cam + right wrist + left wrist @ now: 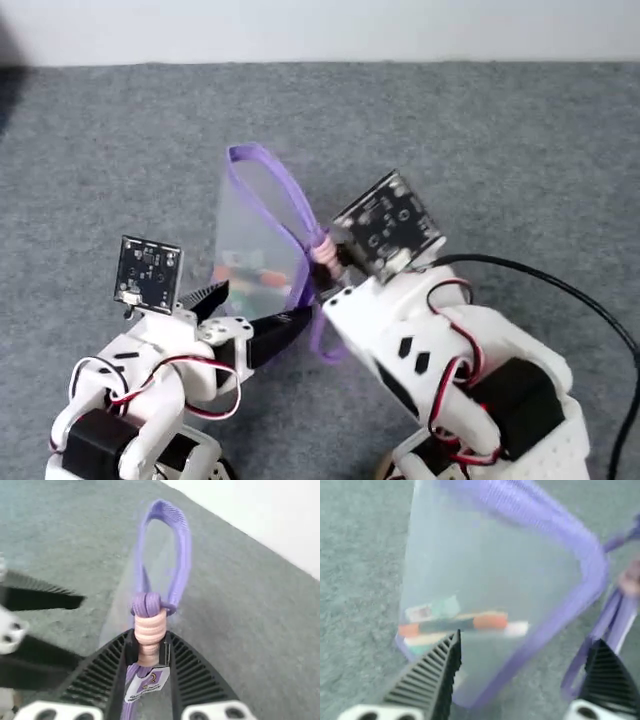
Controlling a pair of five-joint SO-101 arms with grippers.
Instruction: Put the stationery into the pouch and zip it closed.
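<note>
Over grey carpet (500, 150), the right hand (148, 639) pinches the pouch (250, 225) pull (148, 625).

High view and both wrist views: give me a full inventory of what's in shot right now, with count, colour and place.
pouch: one, clear with purple edging, hanging in the air between the arms
stationery: several pieces, exact count unclear, orange, green and white, in the bottom of the pouch
zip pull: one, pink coil on purple cord, at the pouch's near end
tag: one, white and purple, hanging under the zip pull
cable: one, black, in the air at the right
table: one, grey
wall: one, white, behind the table
left claw: black, open, a finger either side of the pouch's lower part
right claw: black, shut on the zip pull
</note>
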